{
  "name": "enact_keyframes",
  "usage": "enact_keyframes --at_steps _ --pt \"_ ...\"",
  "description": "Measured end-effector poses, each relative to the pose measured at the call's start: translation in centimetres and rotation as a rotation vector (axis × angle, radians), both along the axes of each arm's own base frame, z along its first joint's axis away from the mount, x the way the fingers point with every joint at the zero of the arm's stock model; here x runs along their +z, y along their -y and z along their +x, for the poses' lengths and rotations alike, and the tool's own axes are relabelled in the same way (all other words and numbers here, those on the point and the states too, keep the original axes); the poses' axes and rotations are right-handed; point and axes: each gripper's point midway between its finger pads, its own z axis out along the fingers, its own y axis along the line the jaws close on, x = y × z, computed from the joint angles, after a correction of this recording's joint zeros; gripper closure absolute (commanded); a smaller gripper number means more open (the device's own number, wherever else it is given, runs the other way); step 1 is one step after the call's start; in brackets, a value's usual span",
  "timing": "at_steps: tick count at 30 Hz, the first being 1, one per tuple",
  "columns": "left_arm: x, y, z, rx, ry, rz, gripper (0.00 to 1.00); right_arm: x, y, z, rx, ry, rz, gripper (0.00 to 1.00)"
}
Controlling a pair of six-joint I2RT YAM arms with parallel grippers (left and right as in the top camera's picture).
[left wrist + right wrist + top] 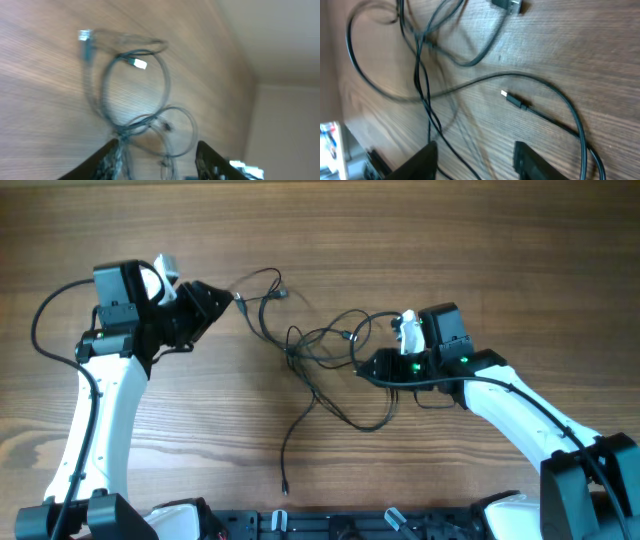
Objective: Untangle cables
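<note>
Black cables (292,352), thin and limp: I judge them light and slippery, more likely to drag their neighbours along than to lift cleanly. Nearest me, my right gripper (475,150) has its fingers apart, clamped on nothing, with one strand running down past a finger. Just beyond it a silver-tipped plug (512,100) lies loose on the wooden table (450,240). My left gripper (157,150) is also spread and empty, with blurred loops starting just ahead. Farther out, the knot sits mid-table between both arms. A plug's stiff neck seems the surest hold.
</note>
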Motion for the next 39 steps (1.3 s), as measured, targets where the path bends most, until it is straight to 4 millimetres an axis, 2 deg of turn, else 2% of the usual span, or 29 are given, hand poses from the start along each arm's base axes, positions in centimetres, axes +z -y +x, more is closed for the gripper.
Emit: enact_keyframes --at_steps 3,7,10,12,16,17,21,22,27,31,34,37,39 --pt "-1.6 -0.8 -1.2 0.031 -0.084 0.048 0.44 -0.1 0.3 -0.5 0.071 0.025 -0.034 0.4" --pt "-3.1 -0.9 -3.4 0.038 -0.199 0.074 0.4 0.6 1.2 0.1 0.135 0.079 -0.13 0.33" --pt "-3.6 0.0 -4.4 0.009 -0.241 0.083 0.37 1.8 1.4 1.3 0.206 0.17 -0.186 0.32" --pt "-3.8 0.8 -4.7 -0.017 -0.249 0.1 0.36 2.2 1.0 1.2 0.277 0.213 -0.214 0.29" --pt "-4.7 3.0 -5.2 -0.085 -0.264 0.157 0.35 2.0 -1.6 -0.6 0.504 0.323 -0.267 0.21" --pt "-5.1 3.6 -5.3 -0.104 -0.277 0.168 0.34 2.0 -1.7 -0.6 0.515 0.335 -0.274 0.21" --pt "-7.3 4.9 -5.7 -0.15 -0.335 0.198 0.32 2.9 -5.5 -0.1 0.648 0.552 -0.333 0.21" --pt "-7.9 5.0 -5.9 -0.157 -0.353 0.207 0.31 3.4 -6.4 0.0 0.662 0.596 -0.33 0.24" --pt "-10.3 3.6 -6.0 -0.127 -0.418 0.298 0.29 4.9 -9.5 0.7 0.682 0.744 -0.303 0.26" --pt "-10.5 3.2 -5.9 -0.114 -0.419 0.323 0.28 3.6 -10.0 1.5 0.652 0.72 -0.302 0.28" --pt "-10.5 3.1 -5.9 -0.111 -0.419 0.33 0.25 1.6 -10.3 2.0 0.633 0.678 -0.308 0.41" --pt "-10.5 3.0 -5.9 -0.107 -0.424 0.33 0.17 0.0 -10.6 2.4 0.626 0.655 -0.313 0.59" --pt "-10.5 3.0 -5.9 -0.101 -0.428 0.326 0.16 -0.2 -10.7 2.6 0.608 0.647 -0.306 0.89"
